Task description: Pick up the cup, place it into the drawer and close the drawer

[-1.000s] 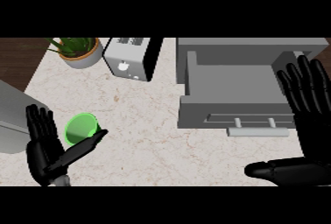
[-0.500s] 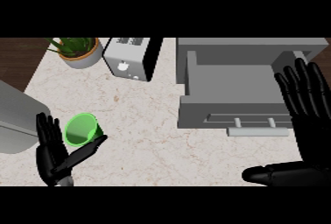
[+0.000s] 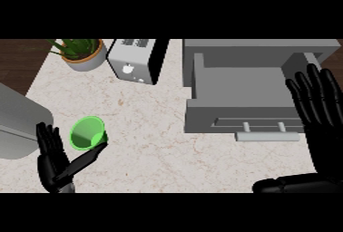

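A green cup (image 3: 88,132) stands on the marble counter (image 3: 154,136) at the lower left, its mouth facing up. My left hand (image 3: 56,161) is open just below and left of it, fingers straight at the cup's left and the thumb reaching under its right side, touching or nearly touching. The grey drawer (image 3: 248,93) is pulled out at the right, with nothing in it, its handle (image 3: 267,135) on the front. My right hand (image 3: 320,102) is open, fingers up, over the drawer's right edge.
A white toaster (image 3: 137,61) and a potted plant (image 3: 81,52) stand at the back left. A grey rounded object (image 3: 17,122) sits at the left edge, close to my left hand.
My left hand has dropped lower and drawn in toward the cup's lower left. The cup and the right hand stay about where they were.
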{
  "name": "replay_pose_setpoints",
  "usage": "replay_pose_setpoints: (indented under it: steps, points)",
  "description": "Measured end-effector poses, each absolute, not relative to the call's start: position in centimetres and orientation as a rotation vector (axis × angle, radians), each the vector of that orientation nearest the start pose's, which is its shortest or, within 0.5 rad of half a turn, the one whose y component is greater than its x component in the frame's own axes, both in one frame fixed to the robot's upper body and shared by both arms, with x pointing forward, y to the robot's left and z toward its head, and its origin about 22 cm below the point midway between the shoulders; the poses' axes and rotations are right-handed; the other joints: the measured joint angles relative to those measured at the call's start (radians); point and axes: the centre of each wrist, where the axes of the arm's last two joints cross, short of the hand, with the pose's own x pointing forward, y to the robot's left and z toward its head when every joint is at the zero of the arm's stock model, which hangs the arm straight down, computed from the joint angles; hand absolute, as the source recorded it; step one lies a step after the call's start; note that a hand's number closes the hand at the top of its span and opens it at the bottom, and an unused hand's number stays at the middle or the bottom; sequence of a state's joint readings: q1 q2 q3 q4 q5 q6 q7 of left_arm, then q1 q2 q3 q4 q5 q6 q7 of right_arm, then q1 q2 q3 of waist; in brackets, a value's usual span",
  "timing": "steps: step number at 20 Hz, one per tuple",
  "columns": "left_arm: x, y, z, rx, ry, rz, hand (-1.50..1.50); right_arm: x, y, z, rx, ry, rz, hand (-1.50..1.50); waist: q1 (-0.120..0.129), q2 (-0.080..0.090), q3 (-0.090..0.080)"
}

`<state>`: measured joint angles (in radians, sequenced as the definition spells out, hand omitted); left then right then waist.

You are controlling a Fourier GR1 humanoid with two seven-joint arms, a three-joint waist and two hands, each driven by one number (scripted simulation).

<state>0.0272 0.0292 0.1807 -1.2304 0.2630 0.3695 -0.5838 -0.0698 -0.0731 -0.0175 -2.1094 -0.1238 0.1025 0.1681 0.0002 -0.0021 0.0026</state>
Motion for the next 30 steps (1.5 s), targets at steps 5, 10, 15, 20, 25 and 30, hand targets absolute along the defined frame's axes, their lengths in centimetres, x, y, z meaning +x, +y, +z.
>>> replay_pose_setpoints:
  steps: [5,10,15,20,25,30]
  points:
    - [21.8,28.5,-10.2,0.506,-1.675,0.543,-1.50,22.0,-23.8,14.6,0.151,-1.999,0.136,-1.50,-0.001,0.002,-0.002]
    - [22.1,28.8,-11.8,0.502,-1.661,0.537,-1.50,22.6,-24.0,14.5,0.159,-2.001,0.137,-1.50,-0.001,0.002,-0.003]
    - [21.7,29.3,-13.0,0.482,-1.665,0.526,-1.50,22.5,-23.1,14.8,0.158,-1.999,0.139,-1.50,-0.001,0.002,-0.003]
    - [21.7,29.1,-13.9,0.449,-1.681,0.523,-1.50,22.6,-23.4,14.5,0.158,-1.997,0.135,-1.50,-0.002,0.002,-0.003]
    - [22.9,29.6,-14.2,0.428,-1.698,0.548,-1.50,22.0,-23.7,14.7,0.166,-2.006,0.138,-1.50,-0.003,0.002,-0.003]
    - [24.0,29.0,-14.3,0.394,-1.700,0.581,-1.50,21.9,-23.5,14.8,0.165,-2.002,0.139,-1.50,-0.004,0.003,-0.003]
